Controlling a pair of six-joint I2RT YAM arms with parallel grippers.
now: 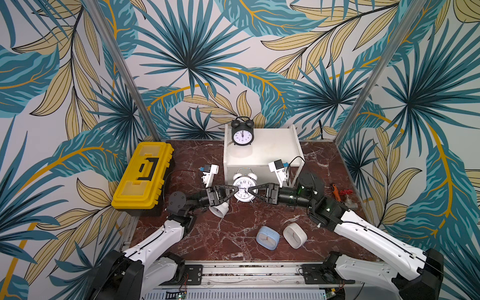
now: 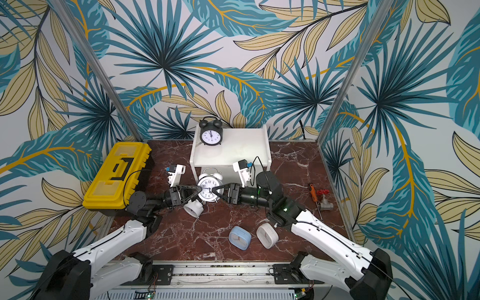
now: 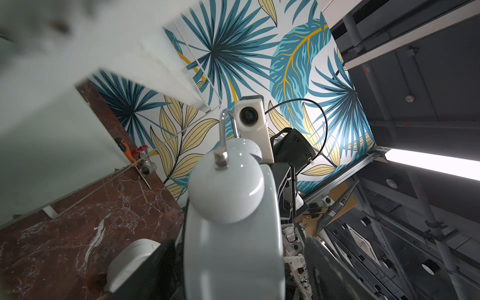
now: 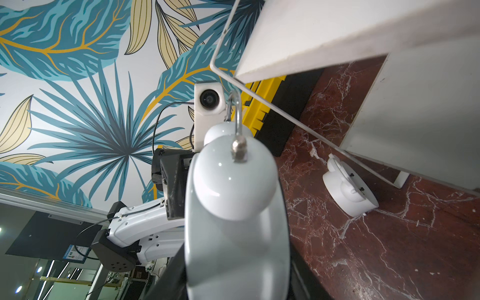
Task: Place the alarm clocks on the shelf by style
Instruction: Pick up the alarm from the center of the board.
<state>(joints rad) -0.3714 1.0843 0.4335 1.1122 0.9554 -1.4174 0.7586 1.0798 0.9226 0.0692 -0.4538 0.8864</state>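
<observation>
A white twin-bell alarm clock (image 1: pixel 243 188) (image 2: pixel 208 189) hangs upright in front of the shelf's (image 1: pixel 275 150) lower opening, between both grippers. My right gripper (image 1: pixel 250 191) is shut on its body, with both fingers pressed against its sides in the right wrist view. My left gripper (image 1: pixel 237 191) stands open around the clock's other side, and one finger (image 3: pixel 324 275) is clear of the body (image 3: pixel 233 233). A black twin-bell clock (image 1: pixel 242 135) stands on the top board. Another white twin-bell clock (image 1: pixel 220 210) lies tipped on the table under the left gripper. A light blue square clock (image 1: pixel 267 237) and a white square clock (image 1: pixel 294 235) lie near the front.
A yellow toolbox (image 1: pixel 142 176) stands at the left of the marble table. An orange-handled tool and a red-wheeled valve (image 1: pixel 342 194) lie at the right edge. Metal frame posts and patterned walls close in the back and sides.
</observation>
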